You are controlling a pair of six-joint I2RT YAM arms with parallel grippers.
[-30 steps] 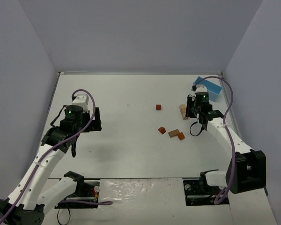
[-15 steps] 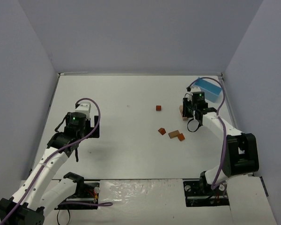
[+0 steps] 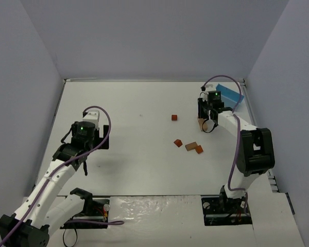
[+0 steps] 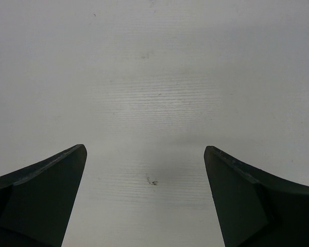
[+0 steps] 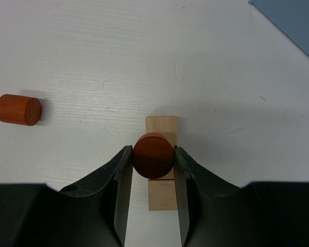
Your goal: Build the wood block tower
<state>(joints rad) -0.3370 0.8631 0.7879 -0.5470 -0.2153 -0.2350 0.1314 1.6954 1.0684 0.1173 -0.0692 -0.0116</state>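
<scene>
In the right wrist view my right gripper point(image 5: 153, 154) is shut on a reddish round block point(image 5: 153, 155), its round face towards the camera. Directly beneath it tan wooden blocks point(image 5: 161, 194) lie in a line on the white table; I cannot tell whether the round block touches them. A second reddish cylinder point(image 5: 18, 109) rests to the left. From above, the right gripper point(image 3: 206, 119) covers the tan blocks point(image 3: 199, 122) at the back right. My left gripper point(image 4: 144, 150) is open over bare table, holding nothing.
A light blue box point(image 3: 228, 94) sits at the back right corner, just beyond the right gripper. Three loose orange-brown blocks point(image 3: 191, 146) lie in a cluster mid-table, and one small red block point(image 3: 174, 118) farther back. Grey walls enclose the table.
The right arm folded up and carried its gripper slightly back and left, over the tan blocks. The left gripper drew back toward the near edge, still open.
</scene>
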